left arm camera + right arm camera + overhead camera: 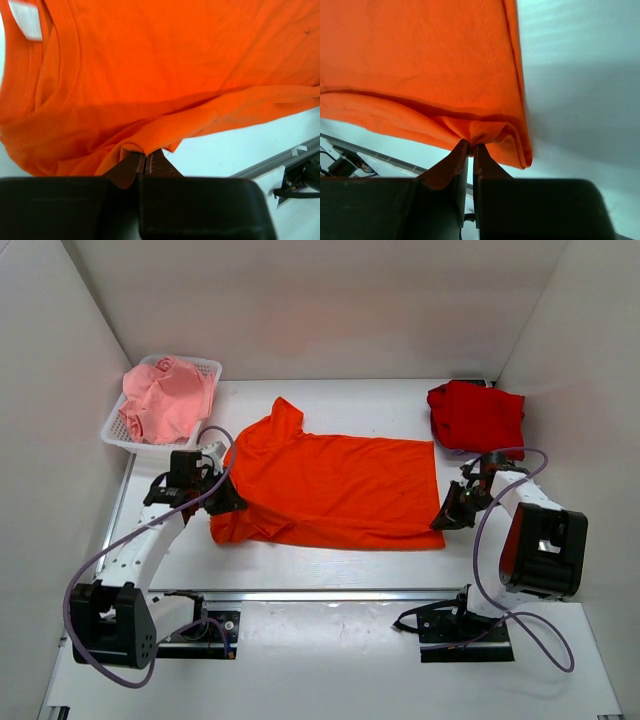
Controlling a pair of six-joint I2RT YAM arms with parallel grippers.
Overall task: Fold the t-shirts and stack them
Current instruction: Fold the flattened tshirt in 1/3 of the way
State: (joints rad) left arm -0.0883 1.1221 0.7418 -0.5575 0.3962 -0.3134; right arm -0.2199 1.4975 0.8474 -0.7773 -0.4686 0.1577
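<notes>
left claw [145,156], right claw [470,146] both pinching orange t-shirt [340,485] | white table [330,640] | white walls [300,300]

A white surface [340,405], evenly lit, is boxed by a plain white back wall [320,300], left wall [50,390] and right wall [590,330]. A metal rail [330,595] crosses its near part.

Looks like a robotics lab test cell, not a home or shop. White tabletop [370,400] boxed in on three sides by plain white panels [320,300]. Two small arms mounted at the near edge, left arm [150,540] and right arm [540,540], with cameras at the wrists. Purple cables [547,462] looped loose in the open. Bare aluminium rail [330,595] along the front. Only domestic bits: white mesh basket [112,432], pink and red clothing, and orange t-shirt [340,485].
</notes>
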